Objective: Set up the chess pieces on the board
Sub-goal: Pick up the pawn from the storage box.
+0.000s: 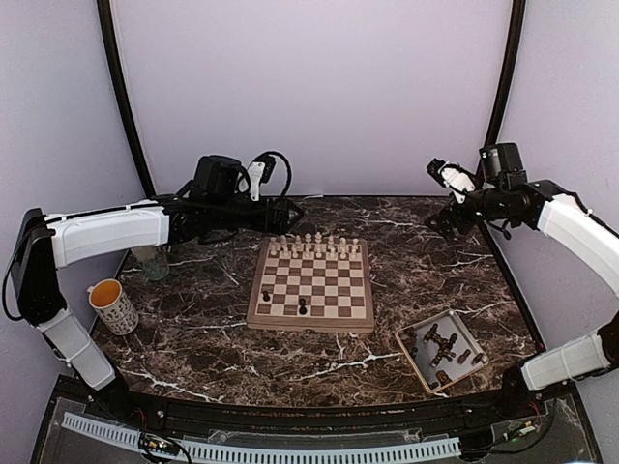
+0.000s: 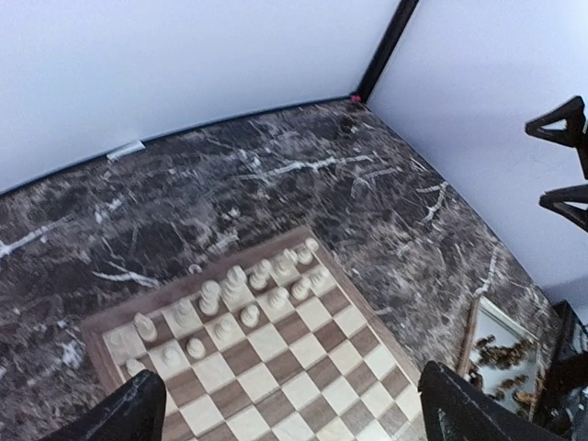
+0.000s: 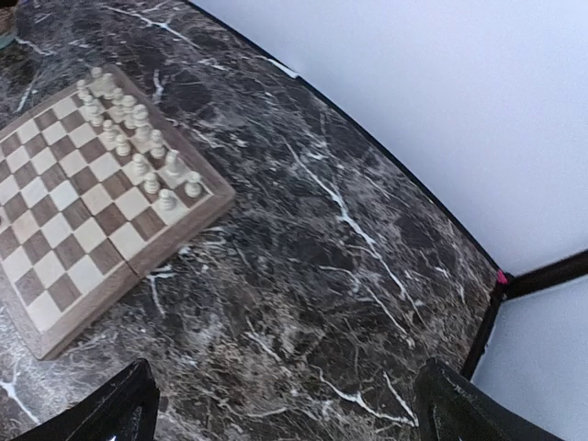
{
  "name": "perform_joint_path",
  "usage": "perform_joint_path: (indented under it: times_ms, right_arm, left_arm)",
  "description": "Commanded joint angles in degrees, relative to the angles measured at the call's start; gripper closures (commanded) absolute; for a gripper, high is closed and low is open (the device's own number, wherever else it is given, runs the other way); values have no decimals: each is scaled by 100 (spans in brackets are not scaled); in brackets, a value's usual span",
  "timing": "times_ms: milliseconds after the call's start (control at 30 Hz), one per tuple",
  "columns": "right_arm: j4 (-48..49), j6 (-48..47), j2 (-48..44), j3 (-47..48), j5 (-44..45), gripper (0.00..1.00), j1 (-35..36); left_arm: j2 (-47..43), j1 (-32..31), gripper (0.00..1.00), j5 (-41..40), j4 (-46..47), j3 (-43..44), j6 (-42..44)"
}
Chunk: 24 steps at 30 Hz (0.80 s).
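Chess pieces (image 1: 442, 350) of dark wood lie mostly heaped in a tray (image 1: 412, 362) just off the near right corner of the board (image 1: 310, 280) in the overhead view. Two more stand on the board's near half, left of centre. Cream pieces (image 1: 314, 245) fill the board's two far rows. A mug (image 1: 113, 306) and a glass (image 1: 150, 261) sit on the bench (image 1: 213, 338) left of the board. The left claw (image 1: 290, 215) hangs above the bench beyond the board's far left corner. The right claw (image 1: 435, 222) is well off past its far right corner.

From the left wrist, that claw's fingers (image 2: 119, 418) stand wide apart with nothing between them. Below them is the far part of the board with the cream pieces, and the tray of dark pieces lies to the board's right.

From the right wrist, the right claw's fingers (image 3: 110, 409) are also spread wide and hold nothing. They are above bare bench beside the board, and the cream rows run along the board's edge.
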Motion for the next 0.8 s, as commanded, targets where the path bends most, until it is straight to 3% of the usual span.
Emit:
perform_joint_path:
  times_ms: [0,100,200,333,467,533,633,767]
  right_arm:
    - [-259,-335,-44,-569,-459,0,-432]
    - [-1059,-945,52,-728,-970,21,-425]
    - [-1499,-1189,243,-832,-1110,38,-424]
    - [-1672,-1188,442,-951,-1237,47,-354]
    - [-1929,-1262,772,-1046,-879,57,-42]
    - [-1935,-1310,896,-1141,-754,60,44]
    - [-1865,-1319,1029,-1257,-610,64,182]
    - [-1811,-1265,1175,-1318,-499,71,286]
  left_arm:
    - [513,-22,1,-1310,299,629,833]
    - [907,-17,1,-1217,522,935,1087]
    - [1002,17,16,83,1065,701,1122]
    - [982,-130,38,905,1625,371,725]
    - [1234,-197,58,1186,543,1026,131]
    - [1308,-197,59,1063,90,1250,-287]
    - [1185,-204,58,970,117,1054,-549]
    - [1033,-202,55,1239,278,766,-294]
